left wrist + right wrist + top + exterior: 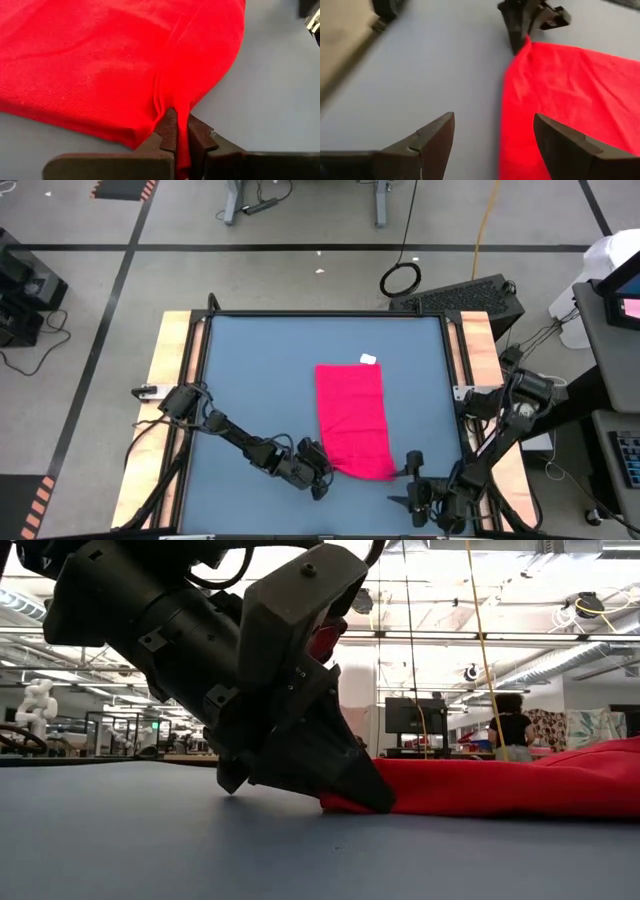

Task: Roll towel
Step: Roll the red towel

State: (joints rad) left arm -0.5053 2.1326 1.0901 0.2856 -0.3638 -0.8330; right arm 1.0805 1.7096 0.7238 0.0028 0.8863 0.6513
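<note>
Tabletop (250, 370): blue; towel lying near its middle.
Towel (350, 415): flat, unrolled; near-left corner pinched. Lopsided roll risked if pulled by one corner.
Left gripper (318, 470): clenched on that corner; thin pinch, slip possible.
Right gripper (492, 137): released beside near-right corner, grasping nothing.

Towel (100, 65) is finely ribbed matt cloth; table (260, 380) matt, smooth, edged with seemingly wood.

High view looks straight down over the whole table (240, 370). Low view sits at tabletop height, facing the room. Both wrist views sit close above the towel (100, 65), shared by all.
</note>
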